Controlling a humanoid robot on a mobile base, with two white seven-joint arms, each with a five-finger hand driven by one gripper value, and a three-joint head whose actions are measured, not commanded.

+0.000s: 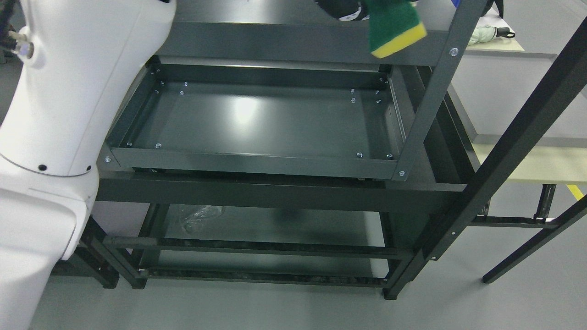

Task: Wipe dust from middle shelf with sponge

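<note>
Green-and-yellow sponge (pixel 395 26) held above the middle shelf (pixel 270 119).
It is gripped by a dark hand (pixel 343 8) — mostly cropped, arm side unclear — over the shelf's far right corner; a white arm (pixel 69 114) is seen at left.

Green and yellow sponge (pixel 395 27), dark grey shelf (pixel 257 119), white arm (pixel 69 91)

One sponge (pixel 395 28), green over yellow, up top. One dark metal rack (pixel 257 160). It shows perhaps three shelves; the lowest is murky.
</note>
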